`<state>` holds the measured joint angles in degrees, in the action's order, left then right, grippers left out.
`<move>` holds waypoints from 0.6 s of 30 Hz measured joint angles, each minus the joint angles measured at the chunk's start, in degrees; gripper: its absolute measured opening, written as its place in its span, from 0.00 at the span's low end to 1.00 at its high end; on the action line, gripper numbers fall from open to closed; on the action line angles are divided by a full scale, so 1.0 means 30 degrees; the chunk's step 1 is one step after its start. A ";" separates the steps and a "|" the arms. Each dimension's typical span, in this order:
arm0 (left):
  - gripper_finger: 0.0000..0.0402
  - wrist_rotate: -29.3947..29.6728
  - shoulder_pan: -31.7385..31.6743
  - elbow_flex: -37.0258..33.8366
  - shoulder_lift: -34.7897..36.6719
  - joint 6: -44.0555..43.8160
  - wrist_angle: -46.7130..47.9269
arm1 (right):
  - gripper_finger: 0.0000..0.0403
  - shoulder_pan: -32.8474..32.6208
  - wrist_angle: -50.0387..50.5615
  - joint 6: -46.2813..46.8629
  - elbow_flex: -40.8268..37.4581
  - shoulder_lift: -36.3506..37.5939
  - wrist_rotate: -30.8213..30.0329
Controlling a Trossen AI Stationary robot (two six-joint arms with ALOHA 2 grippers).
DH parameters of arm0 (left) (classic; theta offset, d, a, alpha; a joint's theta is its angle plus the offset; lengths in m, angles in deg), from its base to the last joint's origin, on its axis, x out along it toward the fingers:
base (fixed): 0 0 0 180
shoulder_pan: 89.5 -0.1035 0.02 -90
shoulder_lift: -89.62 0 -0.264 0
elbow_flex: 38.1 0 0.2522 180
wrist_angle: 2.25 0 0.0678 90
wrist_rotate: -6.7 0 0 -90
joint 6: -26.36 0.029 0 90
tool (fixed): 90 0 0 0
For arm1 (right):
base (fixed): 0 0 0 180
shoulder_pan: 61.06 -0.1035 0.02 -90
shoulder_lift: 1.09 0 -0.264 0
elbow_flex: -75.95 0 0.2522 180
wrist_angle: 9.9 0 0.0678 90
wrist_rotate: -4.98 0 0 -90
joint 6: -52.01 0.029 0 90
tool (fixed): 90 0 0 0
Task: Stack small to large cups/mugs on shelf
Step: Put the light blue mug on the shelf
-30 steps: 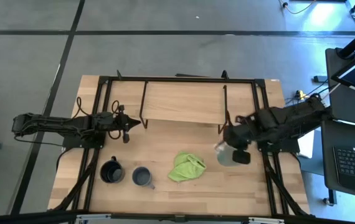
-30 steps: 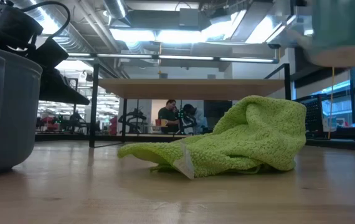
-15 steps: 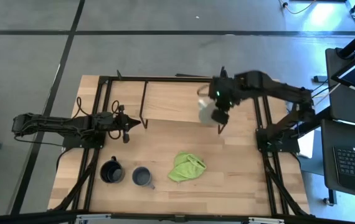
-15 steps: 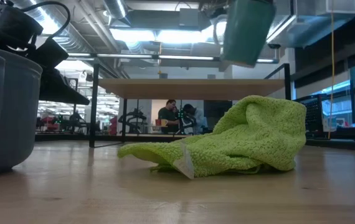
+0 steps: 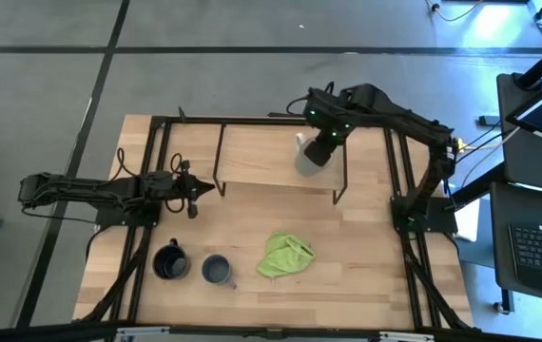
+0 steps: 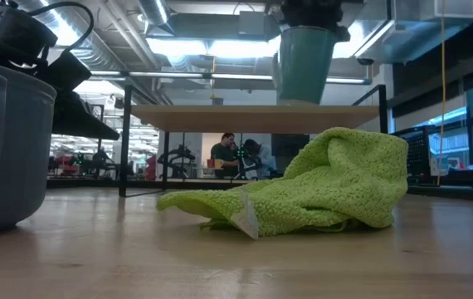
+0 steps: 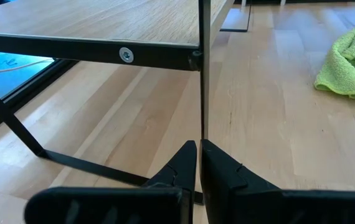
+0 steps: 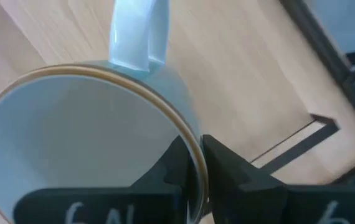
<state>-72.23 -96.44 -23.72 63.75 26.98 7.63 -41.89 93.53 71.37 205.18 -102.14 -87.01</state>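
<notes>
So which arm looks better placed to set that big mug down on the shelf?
The right. Its jaws already pinch the teal mug by its rim, right over the shelf. The left arm's jaws are shut on nothing, a little above the table beside the shelf.
</notes>
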 joint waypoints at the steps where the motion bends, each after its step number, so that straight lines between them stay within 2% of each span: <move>1: 0.03 0.0007 -0.0001 0.0000 0.0000 0.0000 0.0001 | 0.09 0.0113 0.0080 0.0177 -0.0082 0.0040 0.0149; 8: 0.03 0.0007 -0.0004 0.0000 0.0003 0.0000 0.0000 | 0.09 0.0876 0.0102 0.1075 -0.0172 0.0167 0.0282; 15: 0.03 0.0000 0.0000 -0.0002 0.0007 0.0000 0.0000 | 0.09 0.0608 0.0140 -0.2660 -0.0179 0.0183 0.0932; 18: 0.03 0.0001 0.0000 -0.0001 0.0000 0.0000 0.0000 | 0.09 0.0647 0.0082 -0.5402 -0.0179 0.0183 0.0941</move>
<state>-72.22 -96.44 -23.72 63.75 26.98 7.63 -39.95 93.77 55.17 204.65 -101.60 -84.19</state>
